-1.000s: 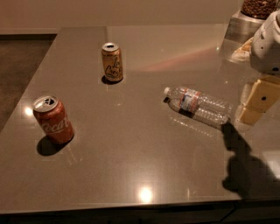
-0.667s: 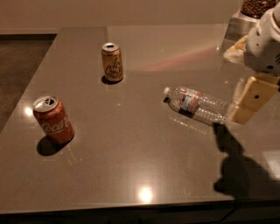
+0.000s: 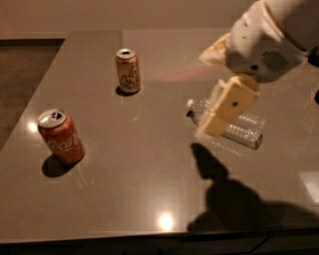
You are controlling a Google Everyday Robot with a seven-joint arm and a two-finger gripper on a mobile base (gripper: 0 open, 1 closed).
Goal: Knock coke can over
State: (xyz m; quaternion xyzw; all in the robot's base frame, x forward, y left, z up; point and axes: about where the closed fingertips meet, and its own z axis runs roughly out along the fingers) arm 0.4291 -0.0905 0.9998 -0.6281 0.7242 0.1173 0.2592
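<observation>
One camera looks down on the table (image 3: 149,189) from above its near edge, tilted steeply and facing the far wall (image 3: 124,15). It stands at middling range. The near edge runs along the bottom of the view, the far edge lies near the top, and the left edge shows with floor (image 3: 20,74) beyond it. The coke can (image 3: 61,137) sits near-left and the tan can (image 3: 128,70) farther back. The arm (image 3: 269,40) juts in at upper right, close to the lens and large. The gripper (image 3: 214,124) hangs right of centre, partly covering the bottle (image 3: 244,130).
</observation>
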